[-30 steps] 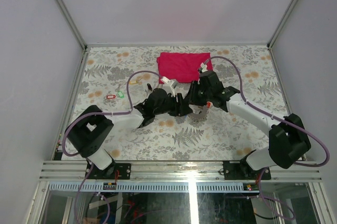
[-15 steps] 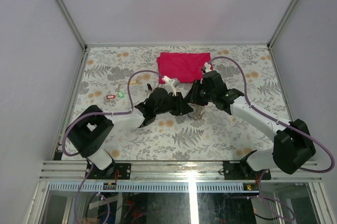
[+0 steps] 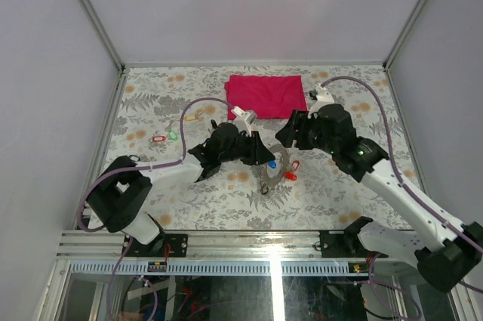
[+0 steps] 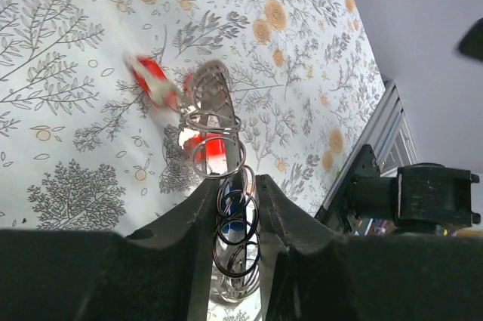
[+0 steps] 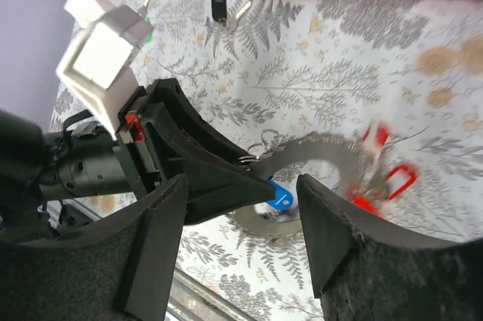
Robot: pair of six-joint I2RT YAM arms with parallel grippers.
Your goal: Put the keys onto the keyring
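1. The left gripper (image 4: pixel 235 185) has its two dark fingers (image 4: pixel 181 242) almost together, and they pinch the grey keyring (image 4: pixel 211 83) edge-on.
2. Thin wire loops (image 4: pixel 226 156) and a blue tag (image 4: pixel 230 228) sit in the gap.
3. Just beyond the fingertips are two red-tagged keys (image 4: pixel 151 83), blurred.
4. Below the gripper lies the flowered table (image 4: pixel 75 34), and at its right a metal rail (image 4: pixel 392 125).
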